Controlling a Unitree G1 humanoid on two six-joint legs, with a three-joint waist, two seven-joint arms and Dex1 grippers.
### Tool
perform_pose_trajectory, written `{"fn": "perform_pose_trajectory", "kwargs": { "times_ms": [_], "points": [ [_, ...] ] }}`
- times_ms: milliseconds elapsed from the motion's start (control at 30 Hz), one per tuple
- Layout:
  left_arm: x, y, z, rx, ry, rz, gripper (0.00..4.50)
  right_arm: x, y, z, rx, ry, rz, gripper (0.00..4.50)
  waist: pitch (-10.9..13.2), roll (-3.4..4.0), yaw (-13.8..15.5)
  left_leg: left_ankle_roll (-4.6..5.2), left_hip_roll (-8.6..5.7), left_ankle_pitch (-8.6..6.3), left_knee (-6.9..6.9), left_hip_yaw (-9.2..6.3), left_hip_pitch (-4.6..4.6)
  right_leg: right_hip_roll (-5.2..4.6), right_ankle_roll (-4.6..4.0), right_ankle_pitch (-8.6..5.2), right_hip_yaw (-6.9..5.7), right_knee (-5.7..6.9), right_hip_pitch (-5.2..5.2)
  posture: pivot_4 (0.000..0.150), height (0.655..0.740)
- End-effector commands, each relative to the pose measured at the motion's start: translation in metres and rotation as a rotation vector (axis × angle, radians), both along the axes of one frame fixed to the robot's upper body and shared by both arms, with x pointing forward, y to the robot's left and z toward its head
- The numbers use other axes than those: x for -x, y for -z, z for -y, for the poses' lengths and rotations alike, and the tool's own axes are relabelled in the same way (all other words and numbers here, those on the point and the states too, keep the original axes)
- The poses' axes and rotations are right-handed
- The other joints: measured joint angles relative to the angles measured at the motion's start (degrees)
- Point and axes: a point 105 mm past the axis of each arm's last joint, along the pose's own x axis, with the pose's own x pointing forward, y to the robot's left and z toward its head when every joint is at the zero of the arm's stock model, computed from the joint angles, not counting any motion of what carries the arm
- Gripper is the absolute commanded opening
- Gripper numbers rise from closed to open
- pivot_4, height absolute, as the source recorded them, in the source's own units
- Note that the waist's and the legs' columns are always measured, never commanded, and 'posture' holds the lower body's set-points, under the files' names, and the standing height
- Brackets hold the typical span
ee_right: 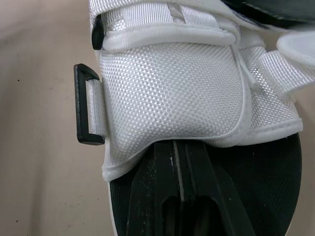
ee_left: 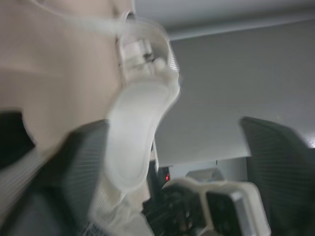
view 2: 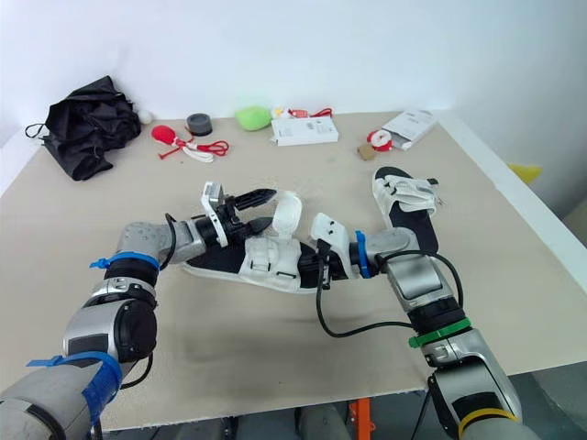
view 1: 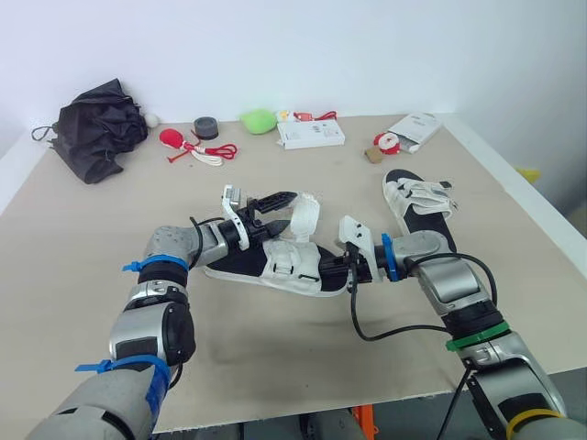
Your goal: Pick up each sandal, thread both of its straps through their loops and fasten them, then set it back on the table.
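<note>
A white-strapped sandal with a black sole (view 1: 266, 264) lies mid-table. Its rear strap (view 1: 305, 218) stands up loose. My left gripper (view 1: 280, 209) is open at that strap, and in the left wrist view the strap (ee_left: 138, 142) rests against one finger (ee_left: 81, 167). My right gripper (view 1: 326, 269) is at the sandal's right end. Its fingers (ee_right: 177, 196) are shut side by side on the footbed, tucked under the white front flap (ee_right: 172, 93), beside a black loop (ee_right: 83, 105). A second sandal (view 1: 417, 203) lies at the right with its straps across it.
Along the back edge are a black folded umbrella (view 1: 96, 128), a red and white cord bundle (view 1: 197, 148), a tape roll (view 1: 205, 126), a green object (view 1: 259, 120), a white box (view 1: 310, 134) and a white packet (view 1: 415, 128). The table's right edge (view 1: 523, 197) is close to the second sandal.
</note>
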Motion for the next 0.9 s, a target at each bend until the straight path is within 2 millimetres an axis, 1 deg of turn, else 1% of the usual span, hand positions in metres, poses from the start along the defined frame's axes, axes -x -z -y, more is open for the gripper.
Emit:
{"fn": "perform_pose_trajectory", "kwargs": {
  "times_ms": [33,300,333,433,567,733,900],
  "points": [
    [-0.005,0.016,-0.009,-0.031,-0.058,-0.068,4.47,0.008,0.031,0.007,0.076,0.021,-0.113,0.0,0.0,0.0,0.0,0.0,0.0,0.0,0.0,-0.01,0.0,0.0,0.0,0.0,0.0,0.0,0.0,0.15,0.74],
    [-0.026,-0.005,-0.019,0.052,-0.187,-0.076,4.47,0.007,0.032,0.005,0.073,0.021,-0.111,0.0,0.0,0.0,-0.01,0.0,0.0,0.01,0.0,-0.02,0.03,0.01,0.02,0.01,-0.03,0.0,0.01,0.15,0.74],
    [-0.026,-0.01,-0.017,0.044,-0.173,-0.068,4.47,0.007,0.032,0.006,0.073,0.022,-0.11,0.0,0.0,-0.01,-0.01,-0.01,0.0,0.01,0.0,-0.02,0.03,0.01,0.02,0.01,-0.03,0.01,0.01,0.15,0.74],
    [-0.023,-0.008,-0.011,-0.069,-0.117,-0.094,4.47,0.006,0.032,0.007,0.073,0.025,-0.108,0.0,0.02,-0.03,-0.03,-0.01,0.01,0.01,-0.03,-0.02,0.02,0.02,0.02,0.01,-0.03,0.0,0.0,0.15,0.74],
    [-0.024,-0.014,-0.004,-0.099,-0.097,-0.096,4.47,0.005,0.032,0.005,0.069,0.029,-0.106,0.0,0.03,-0.04,-0.03,-0.09,0.0,-0.03,-0.11,-0.01,0.01,0.01,0.06,-0.05,-0.01,-0.02,-0.02,0.15,0.74],
    [-0.03,-0.039,0.017,-0.025,-0.094,-0.062,4.47,0.007,0.036,0.002,0.061,0.031,-0.112,0.0,0.08,-0.13,-0.03,-0.14,0.01,-0.03,-0.12,-0.01,-0.02,0.01,0.07,-0.05,-0.02,-0.02,-0.06,0.15,0.74],
    [-0.032,-0.053,0.03,0.035,-0.094,-0.057,4.47,0.008,0.037,0.002,0.056,0.036,-0.113,0.0,0.1,-0.16,-0.33,-0.15,0.02,-0.03,-0.17,0.0,0.0,0.04,0.07,-0.05,0.0,-0.02,-0.08,0.15,0.74]
  ]
}}
